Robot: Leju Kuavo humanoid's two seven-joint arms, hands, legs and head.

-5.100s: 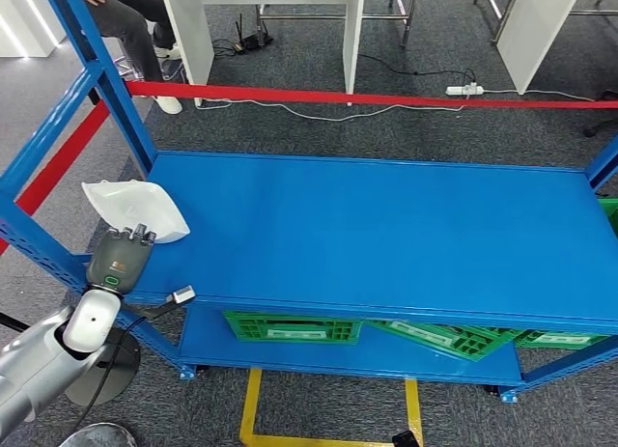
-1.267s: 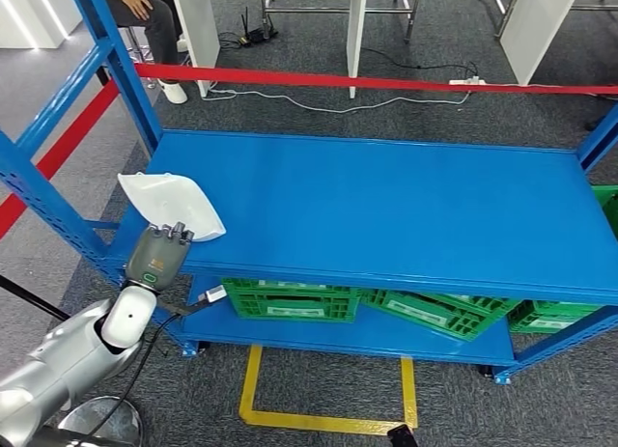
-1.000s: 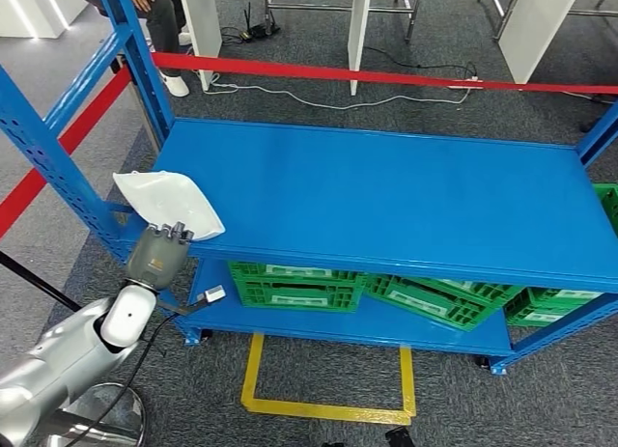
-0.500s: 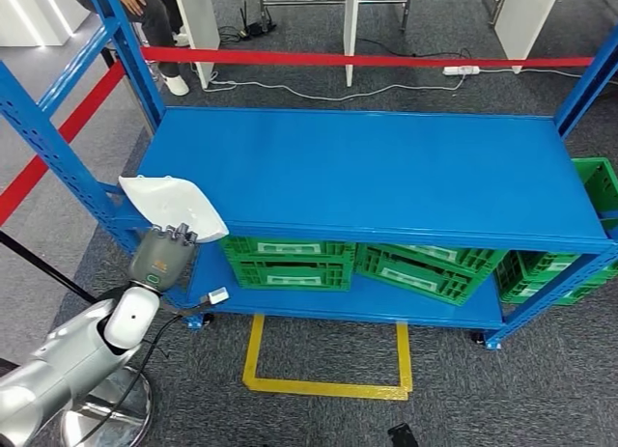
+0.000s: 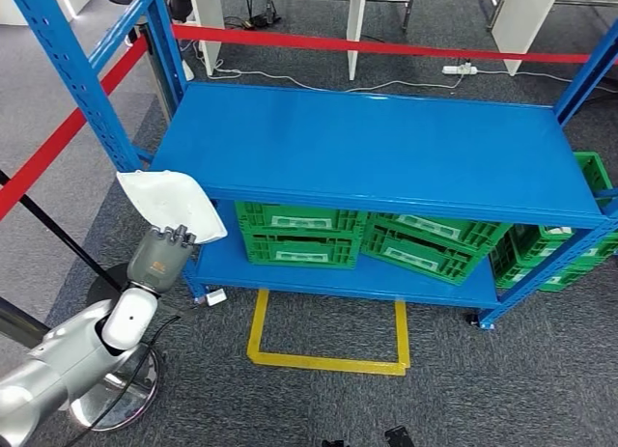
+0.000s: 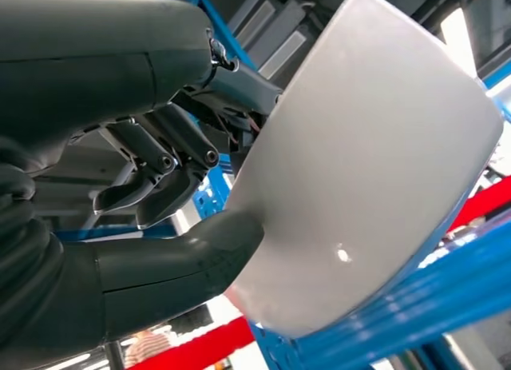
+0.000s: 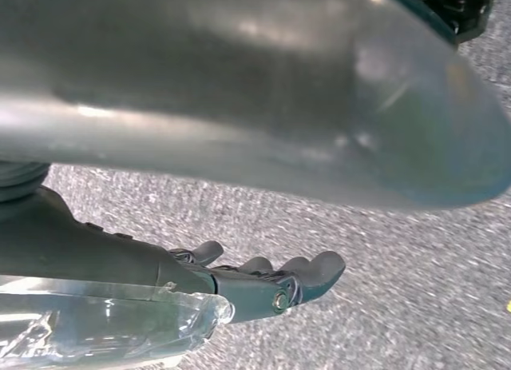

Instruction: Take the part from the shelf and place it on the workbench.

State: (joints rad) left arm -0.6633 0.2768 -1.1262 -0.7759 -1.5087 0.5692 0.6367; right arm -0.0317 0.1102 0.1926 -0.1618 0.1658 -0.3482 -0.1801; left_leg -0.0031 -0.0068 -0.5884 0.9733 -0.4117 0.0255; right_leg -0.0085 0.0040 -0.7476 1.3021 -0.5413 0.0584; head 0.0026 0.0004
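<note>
Part (image 5: 174,204) now off shelf (image 5: 379,148), in left robot hand (image 5: 161,256)

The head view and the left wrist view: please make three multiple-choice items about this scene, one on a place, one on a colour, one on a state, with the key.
1. Where are the green crates?
A. on the top shelf
B. on the lower shelf
C. on the floor

2. What colour is the part in the left hand?
A. white
B. red
C. black

3. The left hand is:
A. open
B. curled on nothing
C. holding the part

Key: 1 B, they sit under the blue top shelf. 2 A, white in both views. 3 C, thumb and fingers clamp it.
</note>
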